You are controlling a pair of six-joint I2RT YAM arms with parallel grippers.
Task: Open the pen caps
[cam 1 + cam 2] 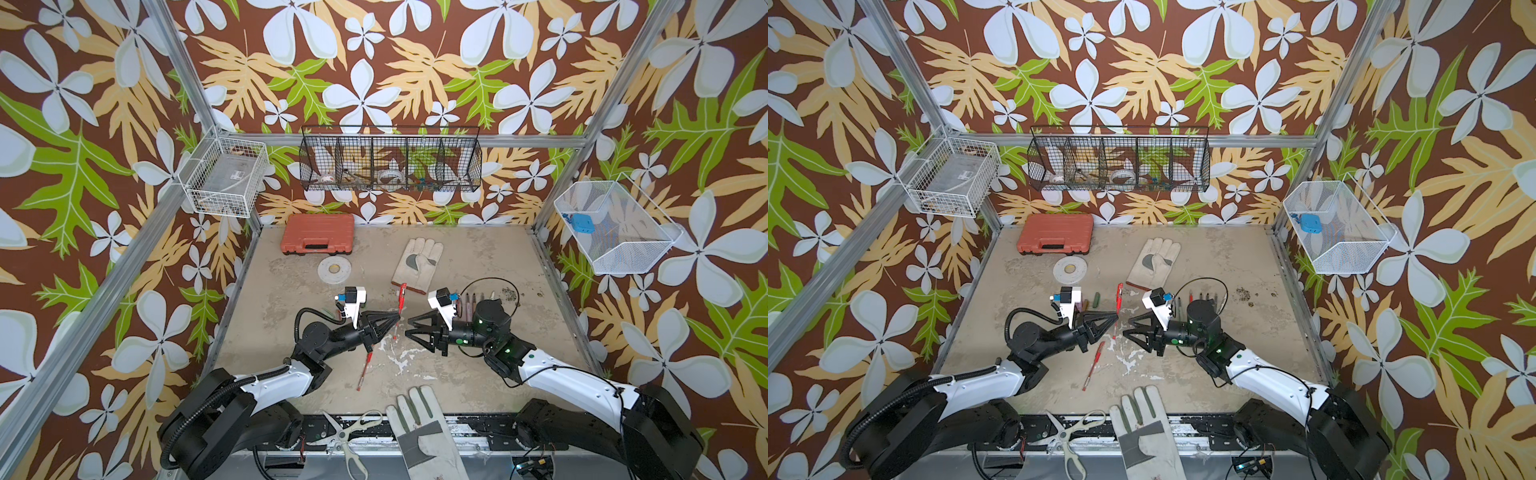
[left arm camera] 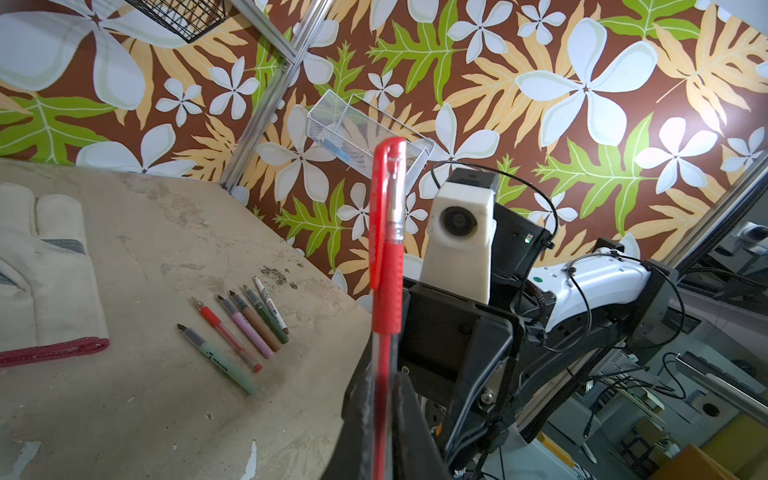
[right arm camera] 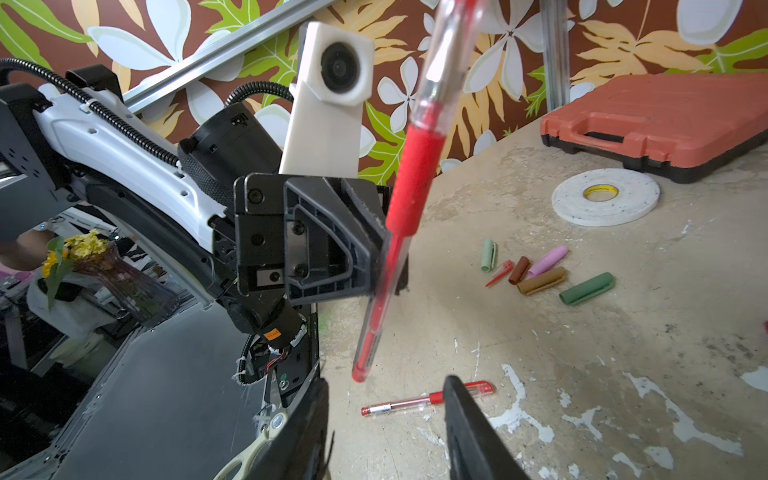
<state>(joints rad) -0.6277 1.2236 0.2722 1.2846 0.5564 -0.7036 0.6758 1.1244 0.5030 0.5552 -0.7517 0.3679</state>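
Note:
My left gripper (image 1: 395, 320) is shut on a red pen (image 2: 384, 311), gripping its clear barrel. The pen stands tilted above the table, and its red cap (image 2: 387, 178) is on the far end. My right gripper (image 1: 408, 328) faces it from the right. It is open and holds nothing, with the pen's lower end (image 3: 359, 372) just ahead of its jaws. A second capped red pen (image 3: 419, 403) lies on the table below. Several loose pen caps (image 3: 542, 272) lie in a cluster near the left arm. Several uncapped pens (image 2: 237, 332) lie in a row beside the right arm.
An orange tool case (image 1: 318, 240) and a white tape roll (image 1: 333, 269) sit at the back left. One work glove (image 1: 417, 262) lies at the back centre. Another glove (image 1: 419, 432) and scissors (image 1: 349, 432) lie at the front edge. Wire baskets hang on the walls.

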